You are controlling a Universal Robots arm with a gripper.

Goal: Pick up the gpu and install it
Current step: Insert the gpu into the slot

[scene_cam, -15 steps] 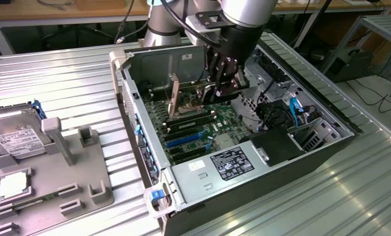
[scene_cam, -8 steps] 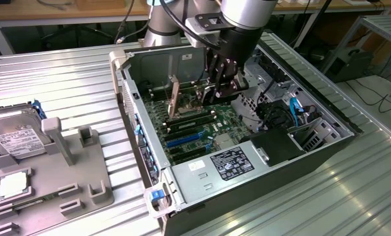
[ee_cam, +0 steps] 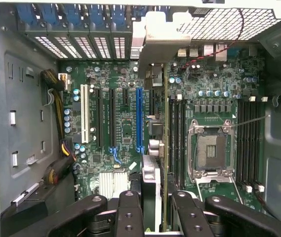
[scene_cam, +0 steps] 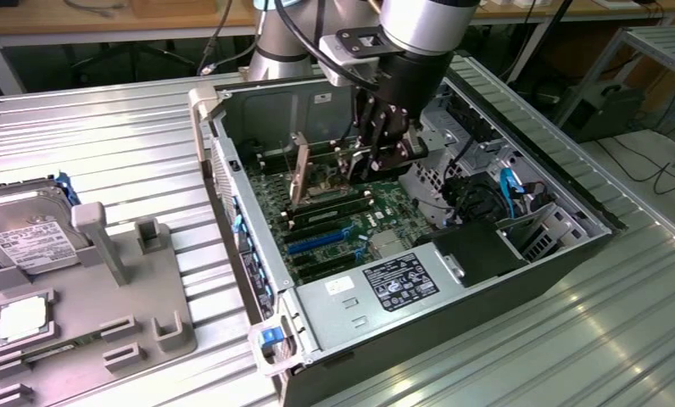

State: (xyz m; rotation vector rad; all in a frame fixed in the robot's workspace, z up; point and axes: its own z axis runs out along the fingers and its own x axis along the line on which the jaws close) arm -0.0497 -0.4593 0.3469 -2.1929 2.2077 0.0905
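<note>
Right now my one claw (ee_cam: 153, 200) is down inside one open computer case (scene_cam: 564, 216), which lies on its side on a ribbed metal tabletop (scene_cam: 111, 127). The claw is clamped on the gpu (scene_cam: 315, 174), with two dark fingers (ee_cam: 129, 212) pressing it, one on each side. There is one gpu. It stands on its thin edge, upright over the green motherboard (scene_cam: 349, 225), and its silver end bracket (ee_cam: 152, 42) points toward the case wall with the vented slot covers. In the wrist view the card is seen edge-on, between one long blue slot (ee_cam: 139, 118) and one open processor socket (ee_cam: 209, 150). One long white slot (ee_cam: 85, 116) lies further off, beyond the blue one. I cannot tell whether the card's lower edge touches the board.

One grey power supply (scene_cam: 394, 280) with a black label sits in the near end of the case.

Outside the case, at the exterior view's left, one grey holder (scene_cam: 123, 326) rests on the tabletop. It carries one silver hard drive (scene_cam: 21, 233) with a white label and one small square processor chip (scene_cam: 23, 318), both well apart from my claw.
</note>
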